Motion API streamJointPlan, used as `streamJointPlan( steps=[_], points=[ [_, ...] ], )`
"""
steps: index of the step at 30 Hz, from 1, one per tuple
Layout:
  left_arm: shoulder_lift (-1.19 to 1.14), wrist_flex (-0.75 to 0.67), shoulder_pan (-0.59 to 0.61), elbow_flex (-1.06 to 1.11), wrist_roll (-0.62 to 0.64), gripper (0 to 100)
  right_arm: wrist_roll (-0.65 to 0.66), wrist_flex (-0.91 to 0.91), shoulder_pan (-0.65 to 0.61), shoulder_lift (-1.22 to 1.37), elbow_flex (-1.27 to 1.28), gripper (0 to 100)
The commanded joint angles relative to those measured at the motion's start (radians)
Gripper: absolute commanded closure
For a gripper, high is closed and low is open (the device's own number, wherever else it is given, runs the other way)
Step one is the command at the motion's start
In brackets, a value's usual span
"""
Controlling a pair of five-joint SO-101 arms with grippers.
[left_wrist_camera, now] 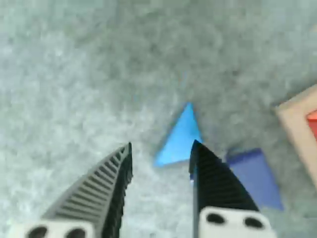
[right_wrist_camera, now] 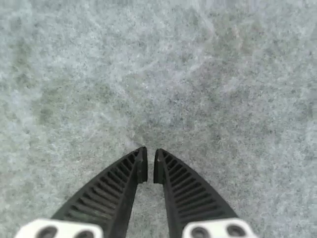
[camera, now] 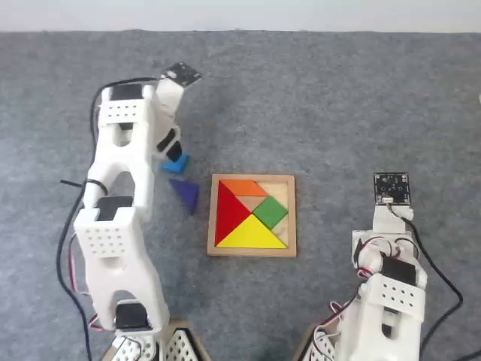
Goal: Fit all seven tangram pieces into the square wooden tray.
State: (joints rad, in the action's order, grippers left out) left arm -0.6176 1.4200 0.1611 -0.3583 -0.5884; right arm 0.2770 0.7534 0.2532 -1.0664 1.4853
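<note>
We see the left gripper (left_wrist_camera: 161,148) with its two fingers (left_wrist_camera: 111,183) about half open and nothing clamped between them. The light blue triangle (left_wrist_camera: 179,136) lies flat on the gray carpet (left_wrist_camera: 74,64) in the gap ahead of the tips, close against one finger, and we cannot tell whether that finger touches it. Just past that finger, on the side toward the wooden tray (left_wrist_camera: 294,121), lies the violet-blue piece (left_wrist_camera: 252,173), also flat on the carpet. From the high view we place the light blue triangle off the tray's left side, beyond its far left corner, and the violet-blue piece between that triangle and the tray's left rim, near the rim but apart from it. The tray itself holds an orange piece (camera: 244,186) along its far edge, a red triangle (camera: 227,214) against its left rim, a yellow triangle (camera: 252,235) along its near edge and a green square (camera: 269,210) toward its right side. Bare wood shows along the tray's right rim. The left arm (camera: 120,188) stretches up the carpet to the left of the tray. The right gripper (right_wrist_camera: 150,167) has its fingers (right_wrist_camera: 188,198) drawn almost together, a thin slit between the tips, gripping nothing. It hangs over bare carpet, and the right arm (camera: 387,293) sits well to the right of the tray, its gripper level with the tray's right side.
</note>
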Motion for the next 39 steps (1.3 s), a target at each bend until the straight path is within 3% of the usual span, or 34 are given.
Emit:
streamJointPlan(
  steps=[1, 14, 20, 23, 32, 35, 39],
  points=[
    [0.009, -0.002, -0.040, -0.039, 0.020, 81, -0.008, -0.019, 0.007, -0.025, -0.044, 95.0],
    [-0.137, 0.034, -0.015, -0.033, -0.117, 82, -0.008, -0.021, 0.007, -0.025, -0.046, 95.0],
    [-0.130, 0.051, -0.035, 0.018, -0.110, 99, -0.008, -0.021, 0.007, -0.025, -0.046, 95.0],
    [-0.127, 0.068, -0.043, 0.015, -0.109, 99, -0.008, -0.021, 0.007, -0.025, -0.046, 95.0],
    [0.072, 0.209, -0.034, 0.010, -0.107, 99, -0.008, -0.021, 0.007, -0.025, -0.044, 95.0],
    [0.180, 0.218, 0.034, 0.010, -0.064, 97, -0.008, -0.021, 0.008, -0.025, -0.043, 95.0],
    [0.278, 0.218, 0.244, 0.022, 0.068, 90, -0.008, -0.019, 0.008, -0.025, -0.043, 95.0]
  ],
)
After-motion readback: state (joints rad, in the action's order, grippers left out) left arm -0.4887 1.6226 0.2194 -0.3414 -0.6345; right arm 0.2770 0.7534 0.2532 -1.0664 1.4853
